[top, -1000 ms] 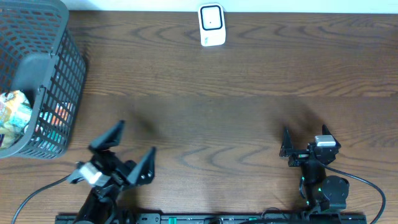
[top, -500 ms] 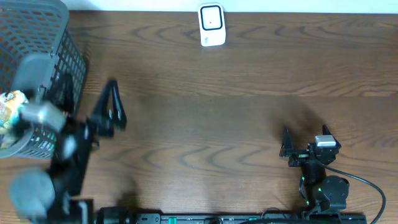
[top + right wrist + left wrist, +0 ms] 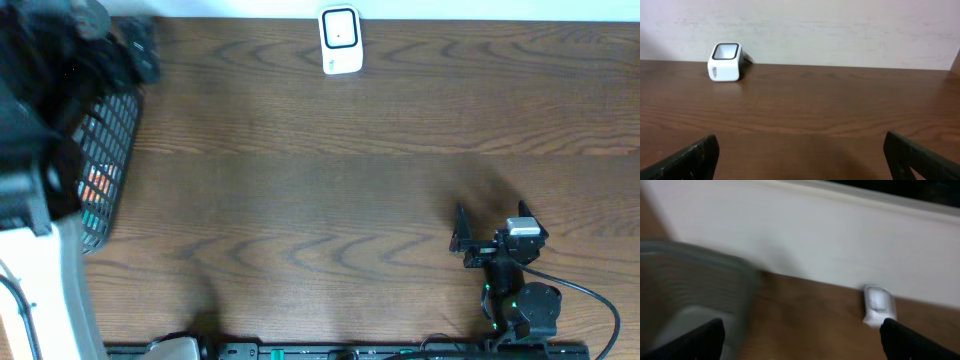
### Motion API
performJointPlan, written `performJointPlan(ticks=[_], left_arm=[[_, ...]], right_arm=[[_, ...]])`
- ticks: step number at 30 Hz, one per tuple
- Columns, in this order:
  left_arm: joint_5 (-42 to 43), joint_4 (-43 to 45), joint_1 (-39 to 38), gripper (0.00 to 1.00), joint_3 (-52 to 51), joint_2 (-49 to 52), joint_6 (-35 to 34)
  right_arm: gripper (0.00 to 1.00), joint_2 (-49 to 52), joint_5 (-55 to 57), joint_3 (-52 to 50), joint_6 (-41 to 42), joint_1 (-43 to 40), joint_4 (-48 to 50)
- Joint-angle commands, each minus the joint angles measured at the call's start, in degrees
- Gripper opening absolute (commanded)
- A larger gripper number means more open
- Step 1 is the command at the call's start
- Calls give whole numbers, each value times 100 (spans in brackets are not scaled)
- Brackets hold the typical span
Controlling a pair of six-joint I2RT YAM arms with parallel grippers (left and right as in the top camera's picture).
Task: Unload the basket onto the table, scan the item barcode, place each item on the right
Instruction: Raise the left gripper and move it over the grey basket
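Left arm (image 3: 52, 280) is extended far forward on its own side, upper part blurred; left gripper (image 3: 801, 342) is spread wide, empty. Right arm (image 3: 520, 300) sits folded low by its base, right gripper (image 3: 801, 159) likewise wide apart, holding nothing.

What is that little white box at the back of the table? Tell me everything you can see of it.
The scanner is a small white box with rounded corners, plastic by its look, with a dark-rimmed window on its top face. It stands upright at the far edge of the table, near the pale wall. Only the table touches it.
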Motion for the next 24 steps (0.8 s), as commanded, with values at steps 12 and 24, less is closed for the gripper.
performJointPlan(ticks=[12, 24], left_arm=[[-2192, -608, 1757, 97, 835, 2186, 597], [-2922, -378, 2234, 98, 221, 3032, 1919]], right_arm=[[99, -37, 44, -4, 59, -15, -37], [99, -37, 44, -4, 59, -15, -35]])
